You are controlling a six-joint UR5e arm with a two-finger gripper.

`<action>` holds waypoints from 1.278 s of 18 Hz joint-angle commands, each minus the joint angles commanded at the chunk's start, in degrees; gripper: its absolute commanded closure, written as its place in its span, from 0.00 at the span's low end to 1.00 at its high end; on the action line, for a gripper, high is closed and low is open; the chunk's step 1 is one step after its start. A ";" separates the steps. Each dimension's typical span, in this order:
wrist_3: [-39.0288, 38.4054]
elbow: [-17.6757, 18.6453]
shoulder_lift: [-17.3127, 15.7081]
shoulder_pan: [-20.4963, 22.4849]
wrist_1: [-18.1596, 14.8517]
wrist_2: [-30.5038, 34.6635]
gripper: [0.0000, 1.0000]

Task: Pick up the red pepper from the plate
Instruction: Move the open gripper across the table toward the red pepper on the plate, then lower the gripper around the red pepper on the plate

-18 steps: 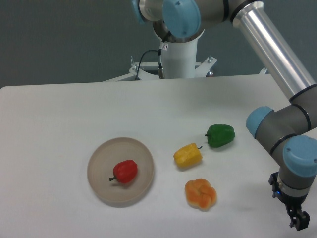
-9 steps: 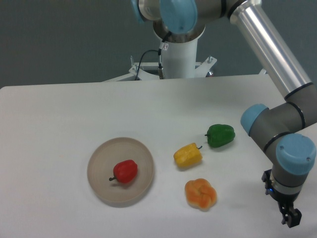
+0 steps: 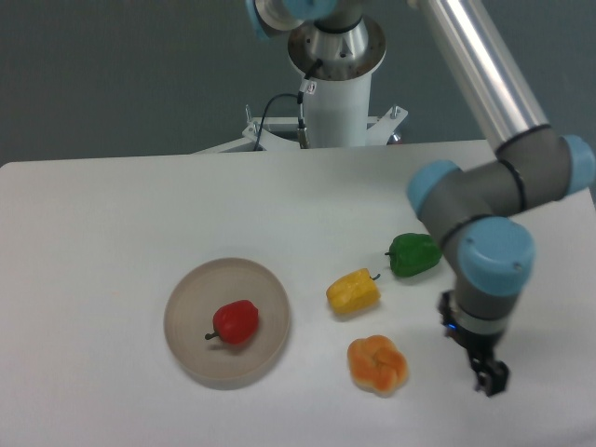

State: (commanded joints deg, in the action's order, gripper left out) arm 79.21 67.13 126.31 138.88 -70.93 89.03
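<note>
Fixed camera: red pepper point(image 3: 237, 321) lies on plate point(image 3: 191, 291), stem toward left, untouched. My tool point(image 3: 490, 380) hangs right of orange pepper point(image 3: 377, 364), well apart from plate (fingers too small; spread I cannot tell). Long leftward reach needed.

light: bright, even overhead | shadows: soft, faint | focus: slightly soft

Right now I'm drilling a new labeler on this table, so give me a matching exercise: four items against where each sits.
Items:
1. red pepper
2. green pepper
3. orange pepper
4. gripper

Places:
A. right of the orange pepper, above the table
B. on the plate
C. nearest the front edge, below the yellow pepper
D. farthest back, partly behind the arm

Pairs: 1-B, 2-D, 3-C, 4-A
</note>
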 joint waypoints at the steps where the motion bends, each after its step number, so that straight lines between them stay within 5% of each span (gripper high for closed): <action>1: -1.50 1.76 -1.41 -1.06 -0.09 0.00 0.00; 8: -15.29 11.17 -7.05 -8.96 0.79 -1.58 0.00; 15: -26.72 11.71 -5.56 -14.86 4.91 -4.39 0.00; 23: -31.39 11.80 -2.92 -16.10 8.70 -6.85 0.00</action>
State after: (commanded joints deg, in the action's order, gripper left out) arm 47.81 78.93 123.40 122.78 -62.23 82.18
